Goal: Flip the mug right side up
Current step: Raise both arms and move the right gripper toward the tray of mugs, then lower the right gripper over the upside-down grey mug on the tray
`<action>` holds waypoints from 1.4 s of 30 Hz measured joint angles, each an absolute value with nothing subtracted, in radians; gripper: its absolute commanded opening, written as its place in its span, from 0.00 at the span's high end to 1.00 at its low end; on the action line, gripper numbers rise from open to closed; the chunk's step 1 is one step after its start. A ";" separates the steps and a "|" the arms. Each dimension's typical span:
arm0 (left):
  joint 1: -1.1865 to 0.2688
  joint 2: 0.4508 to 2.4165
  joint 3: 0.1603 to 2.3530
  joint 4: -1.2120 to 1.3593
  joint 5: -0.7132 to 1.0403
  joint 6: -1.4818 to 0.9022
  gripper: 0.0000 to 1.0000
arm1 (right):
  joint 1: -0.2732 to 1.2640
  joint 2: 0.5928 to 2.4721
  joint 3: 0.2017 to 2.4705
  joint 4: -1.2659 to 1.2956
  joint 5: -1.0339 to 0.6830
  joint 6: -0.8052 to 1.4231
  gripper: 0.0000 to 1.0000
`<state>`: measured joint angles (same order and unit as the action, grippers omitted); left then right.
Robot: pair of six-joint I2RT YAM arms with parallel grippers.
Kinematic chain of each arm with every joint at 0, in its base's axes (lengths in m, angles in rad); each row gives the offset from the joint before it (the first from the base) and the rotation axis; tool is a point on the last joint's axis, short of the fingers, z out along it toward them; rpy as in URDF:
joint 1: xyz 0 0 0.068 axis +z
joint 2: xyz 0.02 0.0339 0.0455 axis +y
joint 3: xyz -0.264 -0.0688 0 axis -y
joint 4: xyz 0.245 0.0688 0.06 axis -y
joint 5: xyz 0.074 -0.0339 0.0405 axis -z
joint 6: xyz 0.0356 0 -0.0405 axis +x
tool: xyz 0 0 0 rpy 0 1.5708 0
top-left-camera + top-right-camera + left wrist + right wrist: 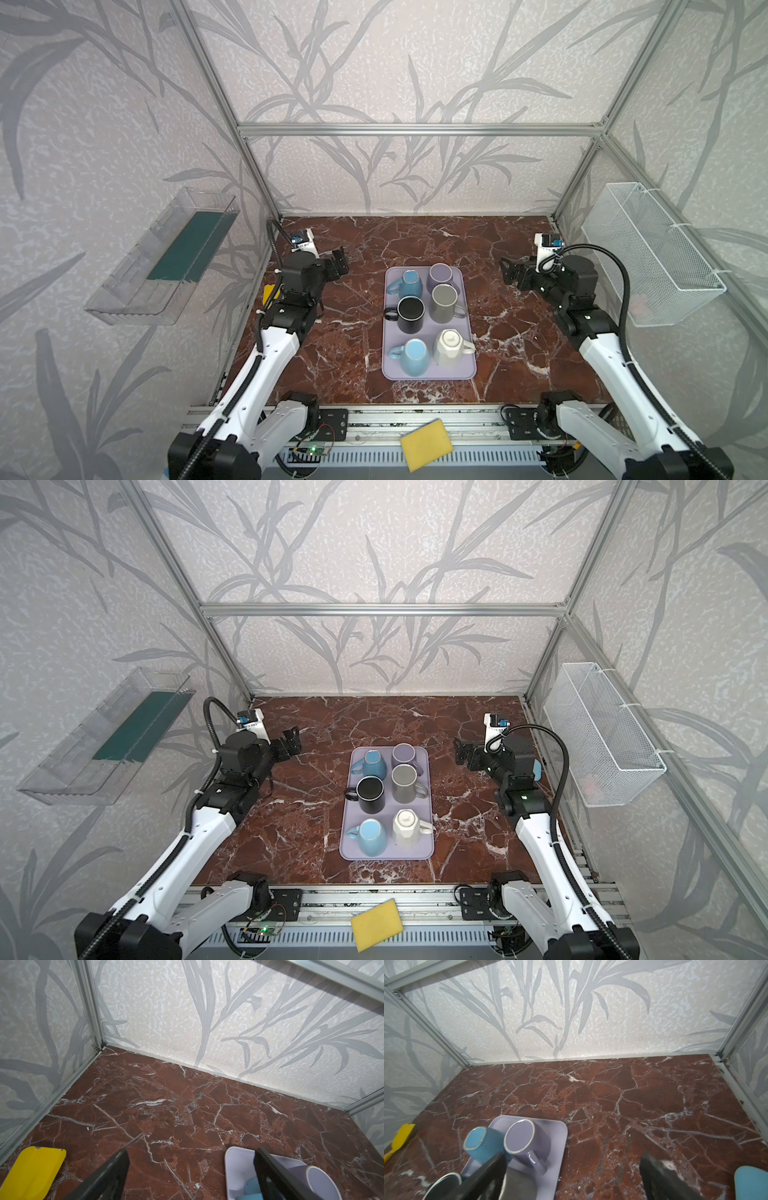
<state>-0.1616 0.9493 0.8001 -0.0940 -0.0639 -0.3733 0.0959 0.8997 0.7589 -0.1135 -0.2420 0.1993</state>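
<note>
Crowding worries us: both arms' jaws stand wide, empty; gripping the white faceted mug (449, 347) may knock the light blue mug (414, 356) beside it.

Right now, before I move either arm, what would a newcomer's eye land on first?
The lavender rectangular plastic tray in the middle of the red-brown marble table, packed with six ceramic mugs in two rows. The white faceted mug at its near right shows its stamped base upward. The left gripper and right gripper hang open on either side, holding nothing.
</note>
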 measured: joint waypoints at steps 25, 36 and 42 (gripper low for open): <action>-0.295 0.706 0.637 -0.420 0.148 -0.665 0.05 | 0.422 0.784 0.793 -0.582 -0.314 0.252 0.01; -0.305 0.710 0.630 -0.440 0.220 -0.676 0.06 | 0.620 0.916 0.857 -0.704 -0.241 0.189 0.02; -0.306 0.724 0.625 -0.441 0.237 -0.676 0.05 | 0.681 0.937 0.878 -0.729 -0.233 0.152 0.02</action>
<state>-0.3058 0.7238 0.6254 -0.4412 0.2367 -0.6762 0.6807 0.9367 0.8780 -0.7288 -0.2333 0.1524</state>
